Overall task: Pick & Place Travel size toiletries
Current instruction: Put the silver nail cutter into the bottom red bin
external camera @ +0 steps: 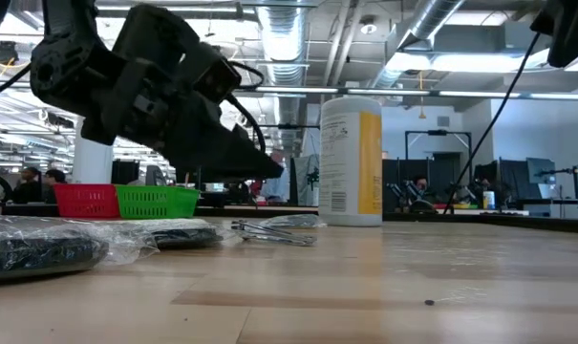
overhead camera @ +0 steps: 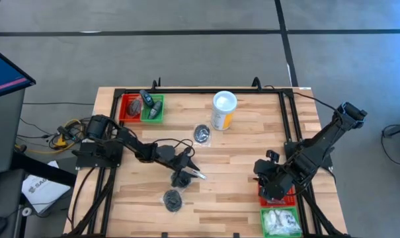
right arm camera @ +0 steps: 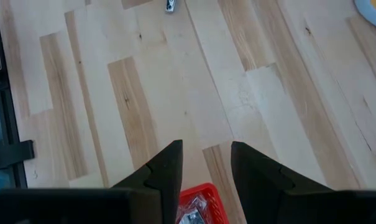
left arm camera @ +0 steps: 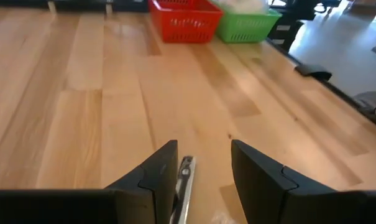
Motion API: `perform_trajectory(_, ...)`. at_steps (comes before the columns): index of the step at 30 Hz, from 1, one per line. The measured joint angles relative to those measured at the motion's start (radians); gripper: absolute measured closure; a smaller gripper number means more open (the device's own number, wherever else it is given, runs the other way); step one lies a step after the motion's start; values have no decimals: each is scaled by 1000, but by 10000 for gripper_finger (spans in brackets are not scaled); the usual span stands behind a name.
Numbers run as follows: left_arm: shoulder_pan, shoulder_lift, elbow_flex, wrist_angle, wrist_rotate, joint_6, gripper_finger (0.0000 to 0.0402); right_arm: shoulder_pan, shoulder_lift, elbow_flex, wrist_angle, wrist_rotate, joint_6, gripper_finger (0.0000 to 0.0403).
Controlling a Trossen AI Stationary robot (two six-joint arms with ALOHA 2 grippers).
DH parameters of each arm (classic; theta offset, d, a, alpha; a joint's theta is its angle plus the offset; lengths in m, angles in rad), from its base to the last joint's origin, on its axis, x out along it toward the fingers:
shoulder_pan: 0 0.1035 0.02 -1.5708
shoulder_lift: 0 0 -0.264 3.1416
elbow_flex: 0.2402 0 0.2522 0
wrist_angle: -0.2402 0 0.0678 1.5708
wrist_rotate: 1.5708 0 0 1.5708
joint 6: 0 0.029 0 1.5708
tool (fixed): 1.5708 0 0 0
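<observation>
A silvery tube (overhead camera: 197, 174) lies flat on the table's middle. My left gripper (overhead camera: 184, 173) hovers open just above it. In the left wrist view the tube (left arm camera: 184, 180) shows between the fingers, close to one of them. In the low view the gripper (external camera: 255, 164) hangs clear above the tube (external camera: 274, 232). One dark puck in clear wrap (overhead camera: 172, 199) lies nearer the near edge, another (overhead camera: 201, 133) farther off. My right gripper (overhead camera: 269, 182) is open over a red basket (right arm camera: 197, 205) at the right.
A yellow canister with a white lid (overhead camera: 224, 110) stands beyond the middle. A red basket (overhead camera: 130, 106) and a green basket (overhead camera: 152, 109) with items sit at the far left. A green basket with white packets (overhead camera: 281, 221) is at the near right, beside the red basket (overhead camera: 283, 197).
</observation>
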Motion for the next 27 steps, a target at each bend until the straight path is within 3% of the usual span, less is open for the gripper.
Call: perform_trajectory(27,2,18,0,-119,-84,8,262,0,0,0,10,7,-26,276)
